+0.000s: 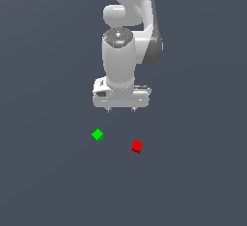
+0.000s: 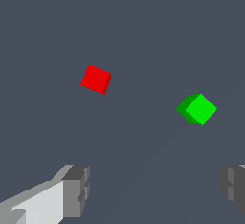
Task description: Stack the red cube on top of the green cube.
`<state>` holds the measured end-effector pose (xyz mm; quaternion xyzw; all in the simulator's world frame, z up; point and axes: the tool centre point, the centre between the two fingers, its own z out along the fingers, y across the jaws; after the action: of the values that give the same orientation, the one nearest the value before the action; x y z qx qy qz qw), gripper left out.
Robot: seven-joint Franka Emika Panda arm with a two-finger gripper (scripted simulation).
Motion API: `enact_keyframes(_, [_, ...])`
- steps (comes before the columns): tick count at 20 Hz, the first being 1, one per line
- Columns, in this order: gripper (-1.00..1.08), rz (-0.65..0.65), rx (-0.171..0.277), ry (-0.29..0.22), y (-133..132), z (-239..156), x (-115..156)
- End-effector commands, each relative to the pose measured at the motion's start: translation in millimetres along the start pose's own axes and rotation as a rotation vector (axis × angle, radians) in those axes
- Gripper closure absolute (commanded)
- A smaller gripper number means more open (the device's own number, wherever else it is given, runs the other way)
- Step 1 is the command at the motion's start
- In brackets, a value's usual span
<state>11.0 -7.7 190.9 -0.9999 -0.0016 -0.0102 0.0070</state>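
A plain dark grey counter [image 1: 48, 181] fills the scene. The green cube [image 1: 98, 135] rests on it, and the red cube [image 1: 137, 146] lies near at its four o'clock. The tool [image 1: 121, 109] hovers above both, fingers [image 2: 76, 189] apart, empty.

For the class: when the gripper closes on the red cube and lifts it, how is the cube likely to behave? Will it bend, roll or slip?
The red cube has flat faces and sharp edges, so it will probably stay put rather than roll. It looks solid, so likely stiff under the fingers. It is tiny beside the open gripper, so probably light, though an off-centre pinch might twist it.
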Motion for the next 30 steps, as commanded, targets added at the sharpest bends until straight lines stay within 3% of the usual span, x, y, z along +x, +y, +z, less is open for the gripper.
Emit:
enact_keyframes(1, [-0.92,0.0,0.0,0.0,0.0,0.0,0.0])
enact_keyframes(13, [-0.92,0.069,-0.004,-0.003,-16.2,23.2,13.6])
enact_keyframes(30, [-0.92,0.317,-0.016,-0.015,-63.1,106.3,72.3])
